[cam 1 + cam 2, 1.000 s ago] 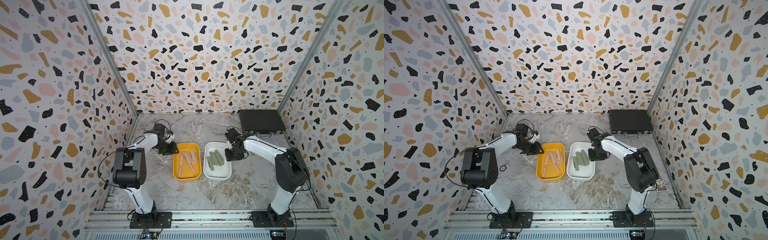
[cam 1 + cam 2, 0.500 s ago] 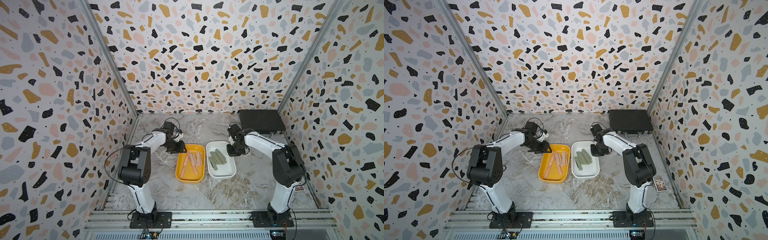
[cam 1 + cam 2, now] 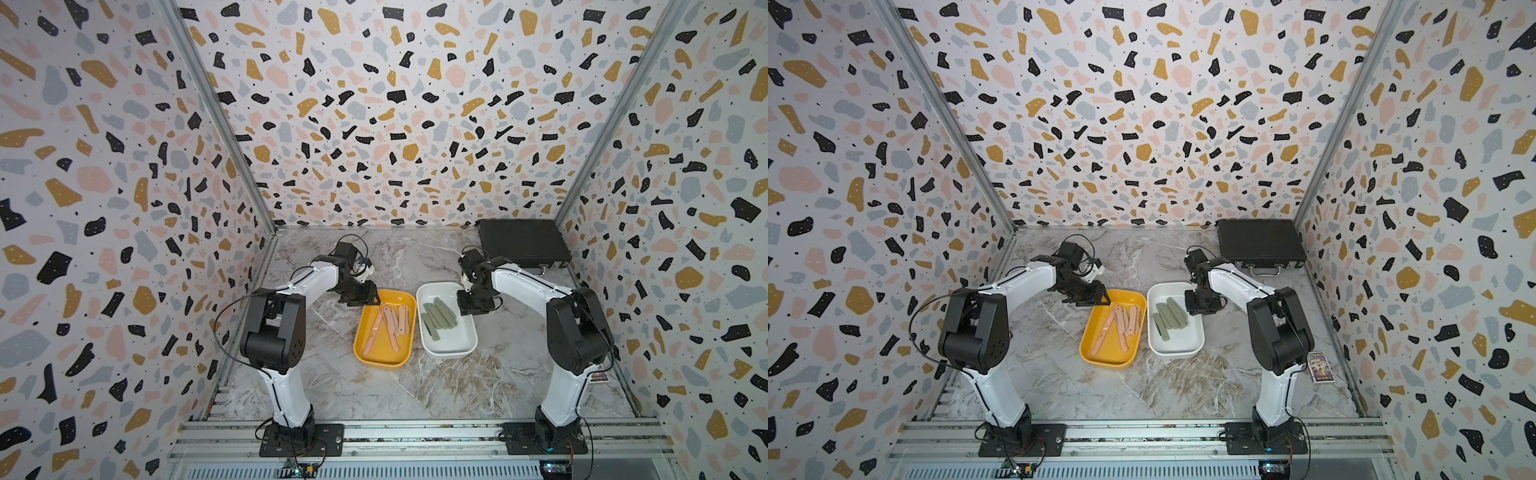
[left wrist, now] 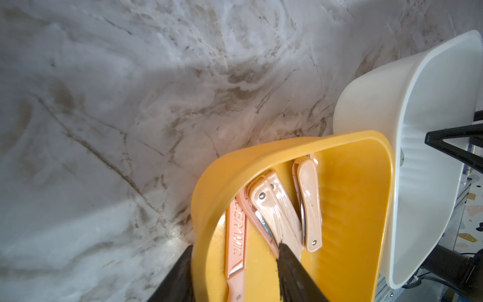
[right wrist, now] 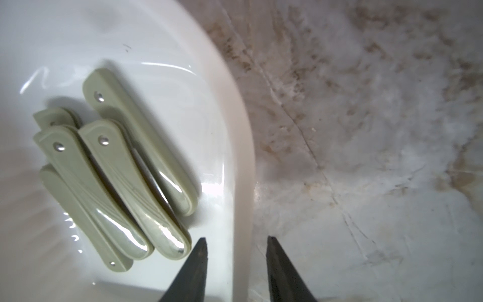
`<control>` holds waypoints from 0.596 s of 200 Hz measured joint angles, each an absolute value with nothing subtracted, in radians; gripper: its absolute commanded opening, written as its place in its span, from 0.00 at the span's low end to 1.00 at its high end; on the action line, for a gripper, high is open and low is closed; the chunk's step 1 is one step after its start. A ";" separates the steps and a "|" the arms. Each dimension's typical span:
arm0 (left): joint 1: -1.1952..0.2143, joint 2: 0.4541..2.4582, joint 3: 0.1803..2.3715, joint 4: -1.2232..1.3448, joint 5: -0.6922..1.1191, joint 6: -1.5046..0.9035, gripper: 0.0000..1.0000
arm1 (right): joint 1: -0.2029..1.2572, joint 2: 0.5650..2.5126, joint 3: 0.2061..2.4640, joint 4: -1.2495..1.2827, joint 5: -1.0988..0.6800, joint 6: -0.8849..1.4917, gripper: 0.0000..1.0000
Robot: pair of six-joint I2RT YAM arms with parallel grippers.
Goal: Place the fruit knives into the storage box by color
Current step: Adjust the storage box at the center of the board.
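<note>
Fruit knives (image 3: 390, 324) lie sorted in two trays, with a gripper at the edge of each tray.

The left gripper (image 4: 235, 245) has its two fingers apart. One finger is outside the wall of the yellow tray (image 4: 261, 151) and one is inside it, close to the pink knives (image 4: 274, 217). The right gripper (image 5: 236, 239) has its fingers apart too, one on each side of the rim of the white tray (image 5: 243, 157), with a small gap on both sides. The green knives (image 5: 122, 177) lie packed close together in that tray. The two trays sit just beside each other on the marble table (image 3: 457, 395), yellow on the left. A black case (image 3: 521, 243) lies in the far right corner.
</note>
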State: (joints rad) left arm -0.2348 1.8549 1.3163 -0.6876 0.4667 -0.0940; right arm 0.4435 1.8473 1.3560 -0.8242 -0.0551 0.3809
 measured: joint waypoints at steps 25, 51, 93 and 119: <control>-0.236 1.858 1.324 -0.686 0.467 -0.094 0.51 | 0.447 1.781 1.360 -0.858 -0.040 0.380 0.52; -0.237 1.858 1.324 -0.686 0.466 -0.095 0.55 | 0.461 1.702 1.402 -0.895 -0.029 0.385 0.61; -0.235 1.858 1.324 -0.684 0.463 -0.096 0.58 | 0.565 1.690 1.504 -0.914 -0.027 0.407 0.65; -0.220 1.856 1.324 -0.679 0.464 -0.097 0.58 | 0.633 1.745 1.560 -0.916 -0.034 0.427 0.65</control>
